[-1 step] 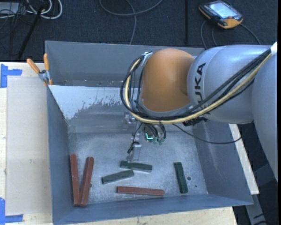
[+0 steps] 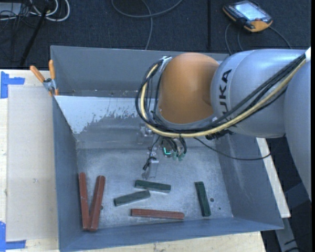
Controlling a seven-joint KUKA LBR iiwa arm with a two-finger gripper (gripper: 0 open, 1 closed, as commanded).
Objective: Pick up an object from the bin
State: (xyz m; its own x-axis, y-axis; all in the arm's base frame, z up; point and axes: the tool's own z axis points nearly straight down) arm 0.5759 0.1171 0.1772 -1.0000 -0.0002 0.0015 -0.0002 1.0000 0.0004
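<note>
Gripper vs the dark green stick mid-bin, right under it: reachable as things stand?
Probably yes. The gripper hangs just above the dark green stick, which lies flat on the bin floor with nothing on top. A second green stick lies close beside it.

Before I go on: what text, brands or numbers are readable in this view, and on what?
"KUKA": on the grey arm, running up its side, close by the cables.
Screen of the orange handheld device above the bin: too small to read.
Sticks and bin: no writing visible.
</note>
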